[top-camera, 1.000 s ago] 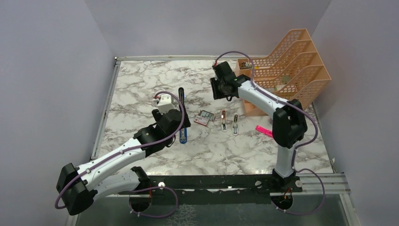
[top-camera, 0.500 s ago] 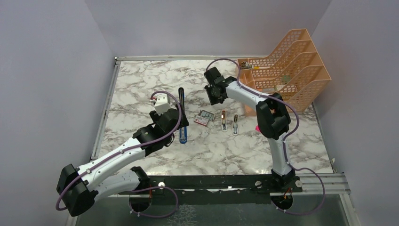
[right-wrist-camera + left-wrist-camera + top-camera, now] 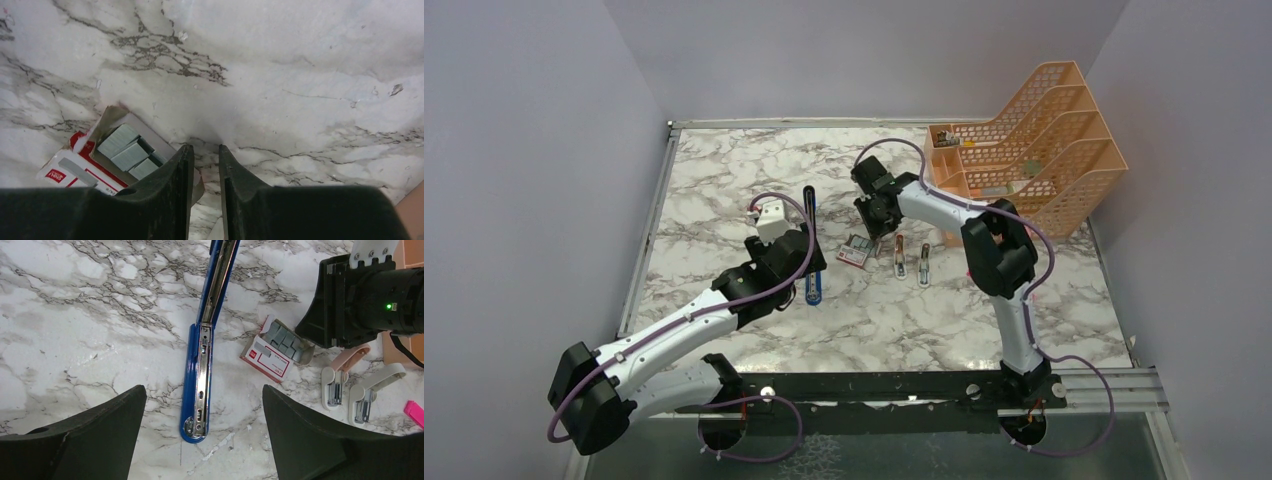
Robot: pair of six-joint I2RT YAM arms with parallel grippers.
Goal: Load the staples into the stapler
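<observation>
The stapler [image 3: 812, 285] lies open on the marble table, its black top arm [image 3: 809, 205] stretched away from me. In the left wrist view its blue base and silvery channel [image 3: 201, 372] lie lengthwise. My left gripper [image 3: 202, 390] is open and empty, hovering over the stapler's near end. The staples [image 3: 857, 250] are a red-and-white box holding grey strips [image 3: 277, 347], just right of the stapler. My right gripper [image 3: 204, 150] hangs just above the table beside the box [image 3: 120, 150]. Its jaws are almost closed with a narrow gap and hold nothing.
Two small white staplers [image 3: 900, 255] [image 3: 924, 265] lie right of the box. An orange mesh file rack [image 3: 1034, 140] stands at the back right. A pink highlighter [image 3: 415, 412] shows at the left wrist view's right edge. A metal rail [image 3: 654, 230] borders the table's left side.
My right arm has swung left and toward me from beside the orange rack, down to the staples box. My left arm has barely moved.
</observation>
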